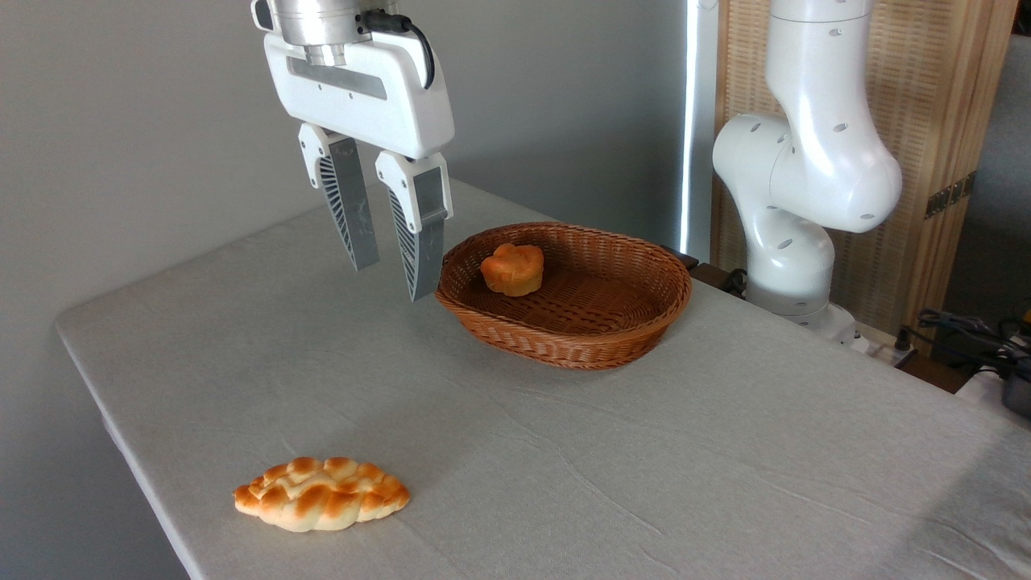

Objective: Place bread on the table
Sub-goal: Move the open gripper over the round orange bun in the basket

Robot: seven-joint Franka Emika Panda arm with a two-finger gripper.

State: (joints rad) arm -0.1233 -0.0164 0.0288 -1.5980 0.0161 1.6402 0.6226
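Grey table holds a basket with bread inside; left of it, seemingly above, hangs the gripper, parted, empty.

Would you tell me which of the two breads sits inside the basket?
The small round bun; it lies in the wicker basket, while the braided loaf rests on the table.

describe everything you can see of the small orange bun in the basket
The small round orange-brown bun has a lobed, knotted top and paler sides, with a baked, glossy look. It sits upright and whole inside the brown oval wicker basket, towards its rear left, resting on the woven floor near the wall. Nothing else touches it.
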